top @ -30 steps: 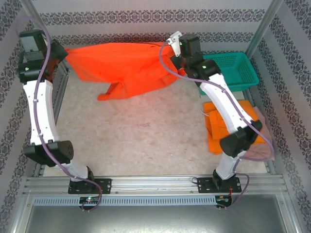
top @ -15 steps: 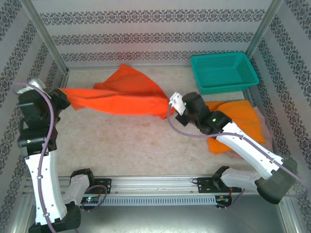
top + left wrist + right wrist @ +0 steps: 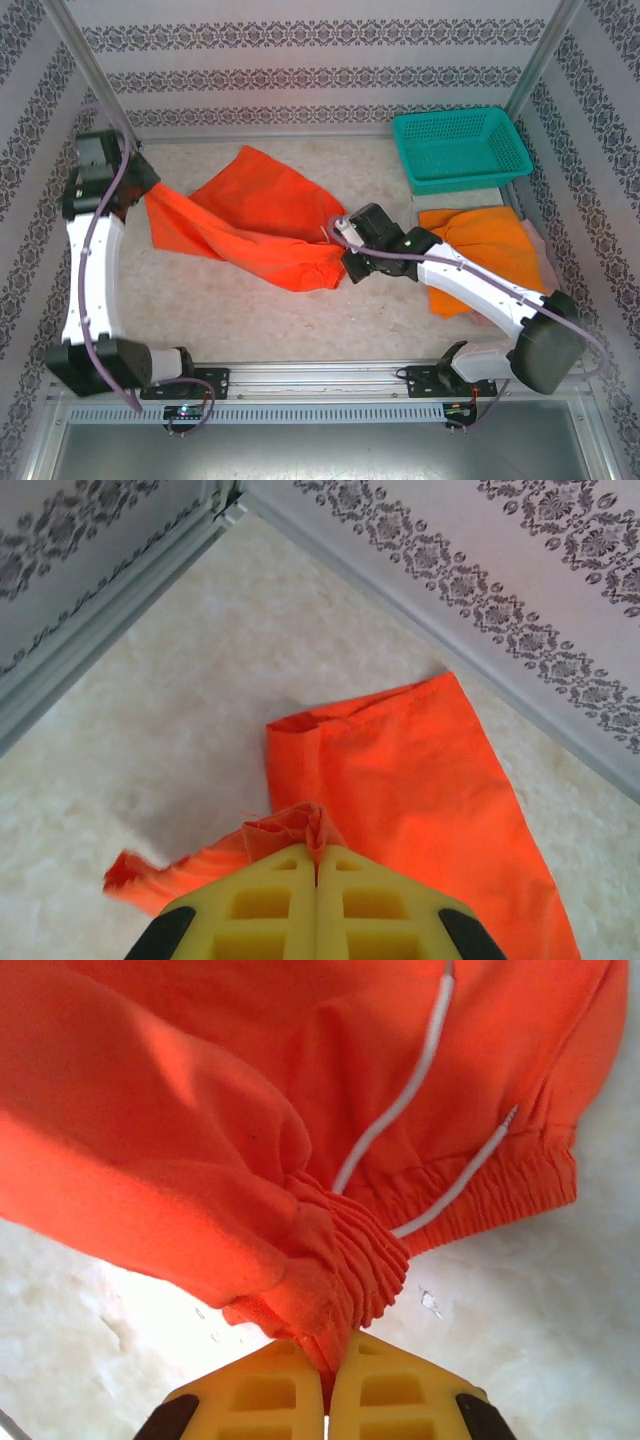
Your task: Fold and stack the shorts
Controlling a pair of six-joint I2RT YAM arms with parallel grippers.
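One orange pair (image 3: 255, 225): stretched across the counter (image 3: 300, 310) between both arms, far leg flat, middle sagging.
Left tool (image 3: 318, 852): pinched shut on a hem corner.
Right tool (image 3: 328, 1358): closed on the elastic waistband, drawstring (image 3: 430, 1045) loose.
Doing it well: best to lower both ends level, keep the cloth taut, smooth wrinkles before folding.
Waiting stack (image 3: 480, 250): folded orange shorts at right, near the teal basket (image 3: 460, 150).

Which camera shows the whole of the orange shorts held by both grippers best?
The top external view: the orange shorts span between the left gripper and right gripper. The left wrist view shows a pinched edge and one flat panel; the right wrist view, the gathered waistband and white drawstring.
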